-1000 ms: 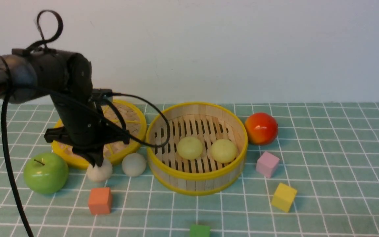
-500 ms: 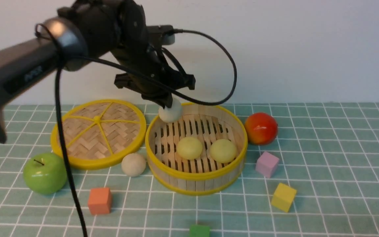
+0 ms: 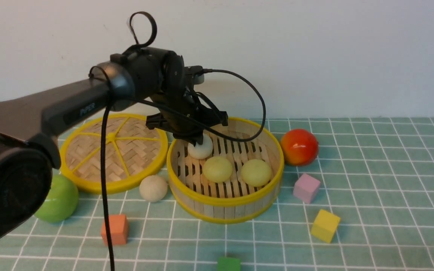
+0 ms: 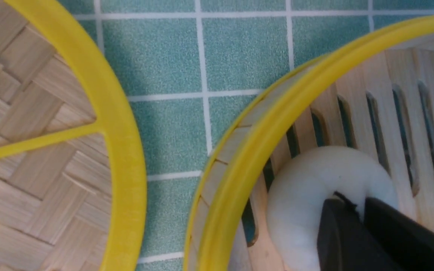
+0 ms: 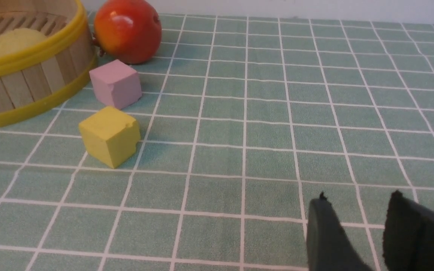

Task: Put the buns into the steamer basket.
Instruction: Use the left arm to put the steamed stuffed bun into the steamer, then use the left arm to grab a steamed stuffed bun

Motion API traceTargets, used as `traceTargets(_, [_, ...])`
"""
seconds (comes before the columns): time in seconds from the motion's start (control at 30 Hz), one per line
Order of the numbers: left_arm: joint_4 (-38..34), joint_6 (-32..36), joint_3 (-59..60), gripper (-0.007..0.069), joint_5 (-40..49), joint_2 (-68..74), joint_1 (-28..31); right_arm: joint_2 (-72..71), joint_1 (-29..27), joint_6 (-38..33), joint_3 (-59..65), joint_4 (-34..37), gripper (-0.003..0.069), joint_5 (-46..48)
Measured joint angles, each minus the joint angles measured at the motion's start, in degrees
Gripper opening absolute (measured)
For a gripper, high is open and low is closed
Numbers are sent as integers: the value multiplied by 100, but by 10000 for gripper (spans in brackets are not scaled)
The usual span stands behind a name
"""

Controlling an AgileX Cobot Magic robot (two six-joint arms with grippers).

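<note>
The steamer basket (image 3: 224,202) (image 4: 262,124) stands mid-table with two pale yellow-green buns (image 3: 217,169) (image 3: 256,172) on its slatted floor. An off-white bun (image 3: 201,149) (image 4: 307,188) is down inside the basket near its back-left wall, and my left gripper (image 3: 196,141) (image 4: 352,199) is shut on its top, the fingers pressed into it. Another off-white bun (image 3: 153,188) lies on the table just left of the basket. My right gripper (image 5: 358,195) hangs open over bare cloth, to the right of the basket (image 5: 32,56), with nothing between its fingers.
The flat woven lid (image 3: 113,150) (image 4: 123,124) lies left of the basket. A green apple (image 3: 58,201) sits front left, a red-orange fruit (image 3: 299,146) (image 5: 126,30) right of the basket. Orange (image 3: 114,229), green (image 3: 228,263), yellow (image 3: 325,225) and pink (image 3: 306,188) cubes are scattered in front.
My left gripper lifted the off-white bun from beside the lid, carried it right over the basket's rim, and lowered it inside. The other bun on the table stayed put.
</note>
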Motion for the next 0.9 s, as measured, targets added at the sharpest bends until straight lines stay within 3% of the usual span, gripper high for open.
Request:
traceTargets(0.1, [70, 0, -19, 131, 133, -27, 0, 0, 0, 0, 0, 0, 239, 0])
traceTargets(0.17, [123, 0, -24, 226, 364, -197, 0, 0, 0, 0, 0, 7, 239, 0])
traceTargets(0.33, [494, -6, -19, 300, 1066, -784, 25, 0, 0, 0, 0, 7, 239, 0])
traceTargets(0.5, [779, -94, 485, 295, 1374, -1481, 152, 0, 0, 0, 0, 7, 239, 0])
traceTargets(0.67, [859, -435, 2037, 250, 827, -1924, 298, 0, 0, 0, 0, 7, 239, 0])
traceTargets(0.9, [836, -502, 2910, 226, -113, -1877, 292, 0, 0, 0, 0, 7, 239, 0])
